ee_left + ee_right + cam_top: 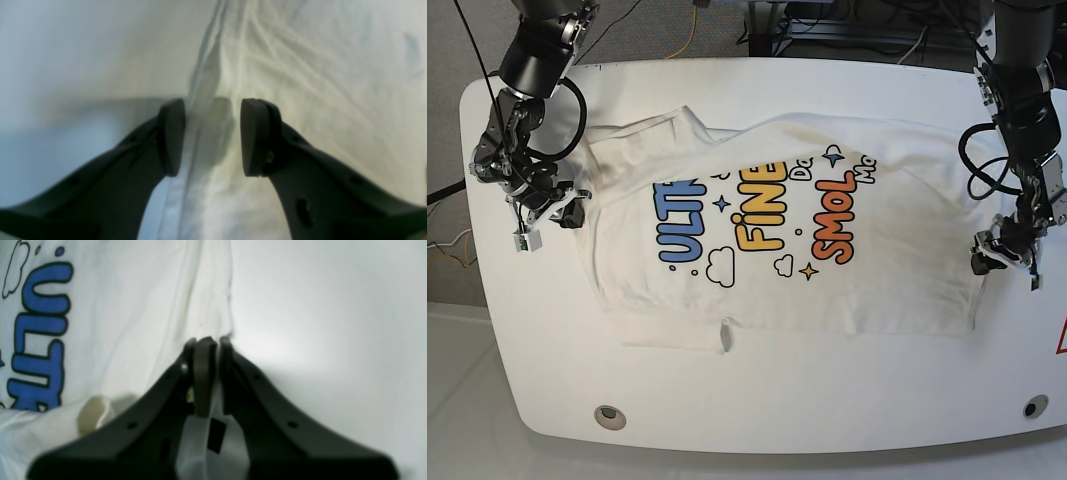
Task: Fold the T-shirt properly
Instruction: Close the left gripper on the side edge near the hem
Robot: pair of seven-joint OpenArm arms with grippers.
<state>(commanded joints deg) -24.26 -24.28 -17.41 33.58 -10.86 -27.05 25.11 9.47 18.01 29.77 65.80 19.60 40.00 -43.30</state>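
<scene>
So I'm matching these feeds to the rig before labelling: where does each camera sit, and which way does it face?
Left wrist: rides the left arm, looking down past the open left gripper straddling the edge of the T-shirt.
Right wrist: rides the right arm, looking past the right gripper, shut on the shirt's edge beside the blue print.
Base: overhead, looking down on the white table, both arms at the shirt's ends.
Shared: the blue print shows in the right wrist and base views.
</scene>
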